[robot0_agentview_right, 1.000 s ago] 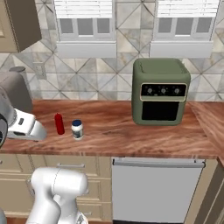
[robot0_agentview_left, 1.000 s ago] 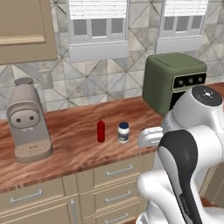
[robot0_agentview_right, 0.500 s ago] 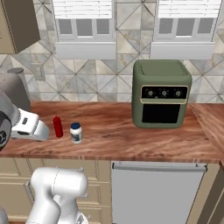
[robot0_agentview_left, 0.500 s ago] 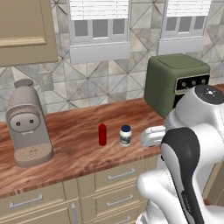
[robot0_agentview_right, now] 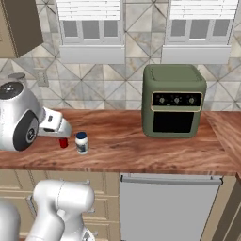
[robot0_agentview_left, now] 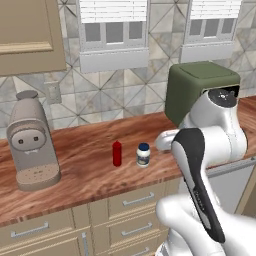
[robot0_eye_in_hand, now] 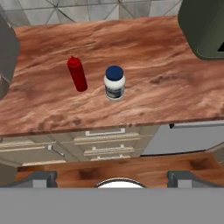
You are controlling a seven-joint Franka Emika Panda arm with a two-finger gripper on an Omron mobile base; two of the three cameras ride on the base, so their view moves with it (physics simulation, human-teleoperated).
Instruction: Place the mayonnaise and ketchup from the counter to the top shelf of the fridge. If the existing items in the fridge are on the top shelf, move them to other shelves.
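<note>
The ketchup (robot0_eye_in_hand: 77, 74), a slim red bottle, stands upright on the reddish-brown counter (robot0_eye_in_hand: 153, 52). The mayonnaise (robot0_eye_in_hand: 114, 82), a squat white jar with a blue lid, stands just to its right, apart from it. My gripper (robot0_eye_in_hand: 113, 178) hangs open and empty in front of the counter's edge, above the drawers and short of both. In the left base view the ketchup (robot0_agentview_left: 117, 153) and mayonnaise (robot0_agentview_left: 143, 155) stand left of my wrist. From the right base camera my wrist (robot0_agentview_right: 52, 123) covers most of the ketchup (robot0_agentview_right: 63, 143), with the mayonnaise (robot0_agentview_right: 82, 142) beside it. The fridge is out of view.
A grey coffee machine (robot0_agentview_left: 31, 142) stands at the counter's left end. A green toaster oven (robot0_agentview_right: 174, 101) sits to the right. Beige drawers (robot0_agentview_left: 130, 200) and a grey dishwasher front (robot0_agentview_right: 169, 207) lie below. A wall cabinet (robot0_agentview_left: 27, 35) hangs upper left.
My hand has swung forward toward the bottle and jar, now overlapping the ketchup in the right base view. The jaws stay open. Bottle and jar have not moved.
</note>
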